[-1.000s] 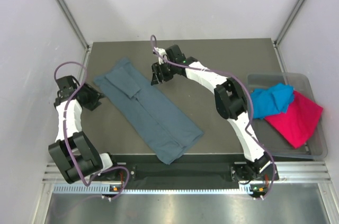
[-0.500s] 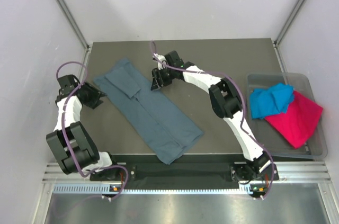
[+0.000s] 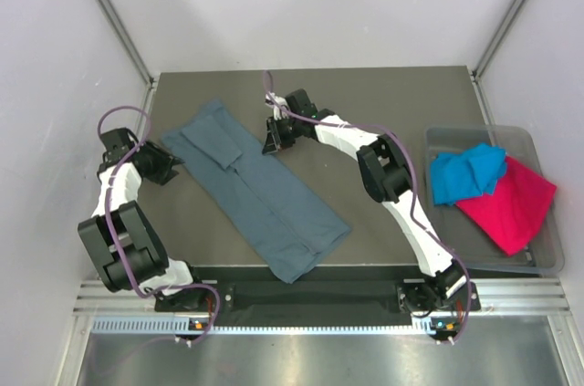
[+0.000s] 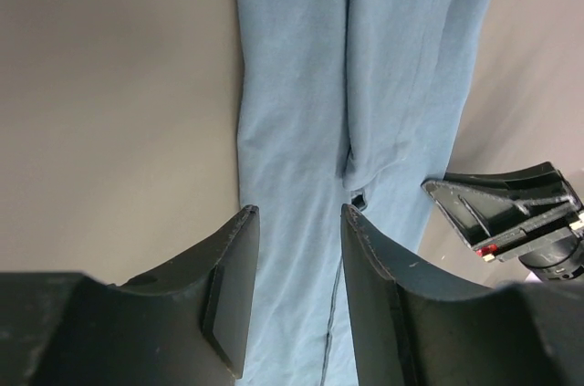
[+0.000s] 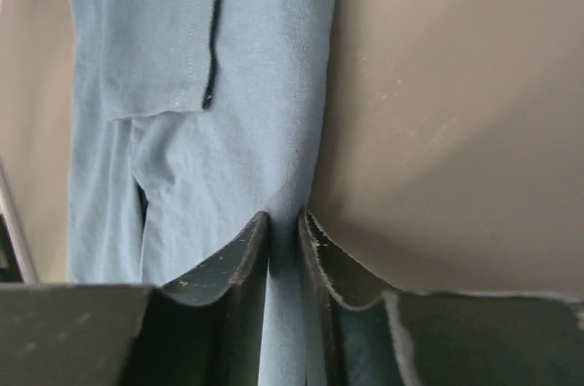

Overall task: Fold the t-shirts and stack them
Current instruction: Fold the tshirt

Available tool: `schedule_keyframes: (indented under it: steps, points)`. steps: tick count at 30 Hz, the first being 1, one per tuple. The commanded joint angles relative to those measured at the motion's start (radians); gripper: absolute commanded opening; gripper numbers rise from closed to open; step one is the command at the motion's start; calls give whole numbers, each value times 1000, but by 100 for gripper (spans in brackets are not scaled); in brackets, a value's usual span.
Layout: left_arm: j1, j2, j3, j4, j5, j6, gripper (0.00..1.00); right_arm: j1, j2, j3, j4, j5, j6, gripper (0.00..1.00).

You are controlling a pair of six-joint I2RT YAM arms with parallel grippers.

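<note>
Ideally, with the right tool (image 5: 284, 224) pinching the tee (image 3: 255, 187) edge, the open left tool (image 4: 297, 218) grips likewise before lifting.

We are seeing a white-shelled, black-jointed left arm (image 3: 119, 187) and right arm (image 3: 422, 233) trailing looping purple cables (image 3: 123, 110), ending in black wedge-shaped fingers (image 4: 228, 295).

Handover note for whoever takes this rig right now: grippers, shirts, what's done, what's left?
Left gripper open over the slate-blue t-shirt's left edge.
Right gripper shut on its right edge, near the far end.
Done: that shirt lies on the table folded lengthwise into a strip.
Turquoise t-shirt and magenta t-shirt lie unfolded in the clear tub.
Left: cross-fold the strip, fold the other two, stack all.
</note>
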Motion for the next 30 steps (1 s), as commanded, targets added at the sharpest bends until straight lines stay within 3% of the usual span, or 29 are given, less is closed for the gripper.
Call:
schedule_keyframes:
  steps: [1,5,20,30]
  points:
    - [-1,18,23,62,17,-12,46,-19,35,31,18,-2,42,15]
    - [-2,24,15,71,14,-13,46,-34,27,11,20,27,86,0]
    - [-30,139,63,201,63,-55,47,-164,-172,-323,77,149,106,0]
    - [-232,490,329,353,160,-111,50,-279,-393,-678,176,208,137,0]
